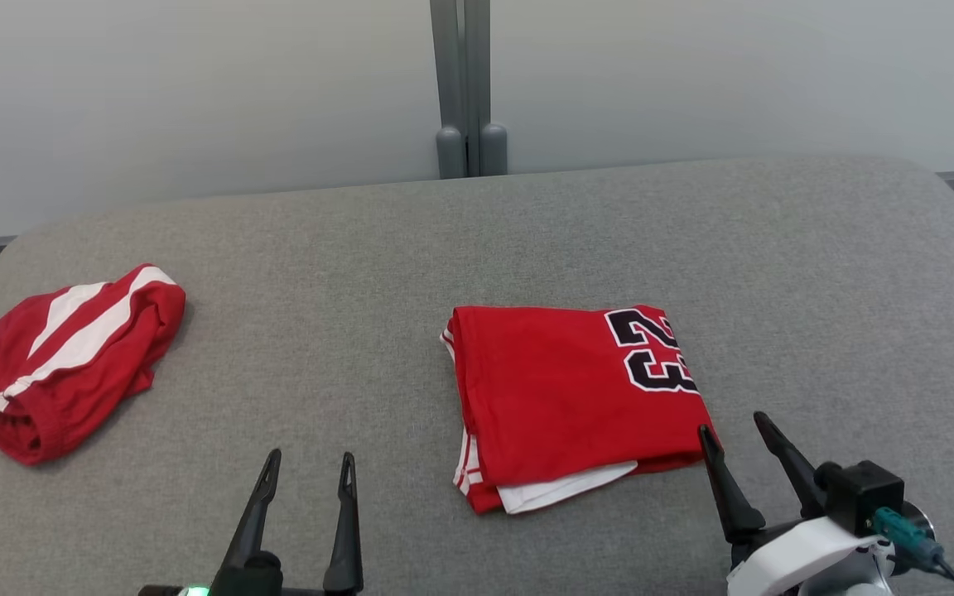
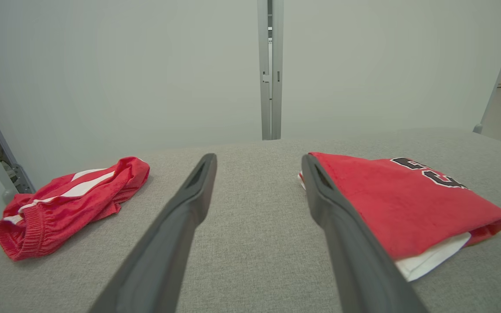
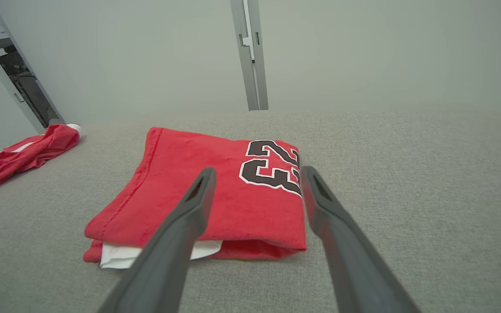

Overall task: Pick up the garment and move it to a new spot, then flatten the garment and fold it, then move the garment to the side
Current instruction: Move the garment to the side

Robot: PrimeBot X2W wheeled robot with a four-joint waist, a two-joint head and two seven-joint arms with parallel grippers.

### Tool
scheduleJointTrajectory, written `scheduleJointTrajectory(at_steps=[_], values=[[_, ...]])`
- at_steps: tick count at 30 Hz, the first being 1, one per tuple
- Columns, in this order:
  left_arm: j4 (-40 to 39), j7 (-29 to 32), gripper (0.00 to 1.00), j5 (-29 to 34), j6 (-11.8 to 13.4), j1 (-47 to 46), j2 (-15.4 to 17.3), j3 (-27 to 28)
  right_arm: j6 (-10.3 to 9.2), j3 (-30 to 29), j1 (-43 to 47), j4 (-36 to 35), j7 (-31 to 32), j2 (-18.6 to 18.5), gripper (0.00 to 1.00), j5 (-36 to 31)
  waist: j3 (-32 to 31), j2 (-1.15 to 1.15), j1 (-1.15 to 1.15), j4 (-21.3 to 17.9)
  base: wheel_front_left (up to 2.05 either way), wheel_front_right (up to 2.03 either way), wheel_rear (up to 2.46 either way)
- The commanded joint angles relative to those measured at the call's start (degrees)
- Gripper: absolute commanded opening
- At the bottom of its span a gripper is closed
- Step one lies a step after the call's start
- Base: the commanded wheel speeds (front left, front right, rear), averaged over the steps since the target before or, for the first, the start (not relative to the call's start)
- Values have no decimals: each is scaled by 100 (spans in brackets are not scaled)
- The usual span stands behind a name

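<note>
Both my grippers are empty and spread wide. My left gripper (image 1: 311, 455) hovers over bare cloth at the near edge, left of centre, touching nothing. My right gripper (image 1: 730, 422) is near and to the right, its fingertips just beside the near right corner of the red jersey (image 1: 568, 397); from the right wrist view the corner sits between the two fingers, but I cannot tell whether they touch the cloth. The jersey lies about mid-way across the grey padded surface (image 1: 444, 240), folded into a compact rectangle with the number 23 on top at its far right and a white layer poking out along the near edge. Well apart, at the far left, a pair of red shorts (image 1: 63, 364) with white stripes lies loosely bunched. Behind the surface are a pale wall and a grey post (image 1: 467, 83). Judgement: pick-up, flattening and folding look done for the jersey, since it lies neat and squared. What seems left is carrying it to the side. The shorts look either set aside or unprocessed; I cannot say which.
</note>
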Motion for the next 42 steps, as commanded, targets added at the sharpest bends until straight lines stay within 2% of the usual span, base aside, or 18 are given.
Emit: scheduleJointTrajectory(at_steps=[1,5,11,16,21,25,28,29,31,32,42], values=[[-17,0,100,20,-28,-136,9,-18,-9,52,-174,79,-16,-90,100,157,130,0,0,83,0,0,0],[-68,0,100,36,-39,-335,9,-144,-9,271,-634,409,-16,-396,100,792,446,0,0,203,0,0,0],[-137,0,100,-7,-21,-746,8,-289,-9,776,-1524,827,178,-1094,100,2125,1103,0,0,350,0,0,0],[-145,0,100,-35,-14,-1089,9,-427,-8,1124,-2103,834,835,-1702,100,3486,1588,0,0,453,0,0,0],[-147,0,100,-45,-12,-1372,9,-552,-7,1407,-2379,618,1769,-2185,100,4803,1952,0,0,557,0,0,0],[-171,0,100,-66,17,-1540,9,-650,-7,1602,-2430,347,2245,-2450,100,5448,2160,0,0,615,0,0,0],[-155,0,100,-75,44,-1614,9,-705,-7,1748,-2457,284,2425,-2593,100,5651,2251,0,0,624,0,0,0],[-153,-1,100,-78,56,-1637,9,-718,-7,1811,-2446,284,2529,-2583,58,5786,2283,0,0,618,0,0,0],[-140,0,100,-81,52,-1677,9,-739,-9,1887,-2441,256,2638,-2600,13,5931,2331,0,0,610,0,0,0],[-138,0,100,-79,55,-1691,9,-746,-10,1907,-2443,242,2648,-2626,0,5971,2351,0,0,606,0,0,0],[-338,0,100,124,-21,-1971,9,-772,-11,1916,-3027,-109,2217,-3320,0,5698,2843,0,0,333,0,0,0]])
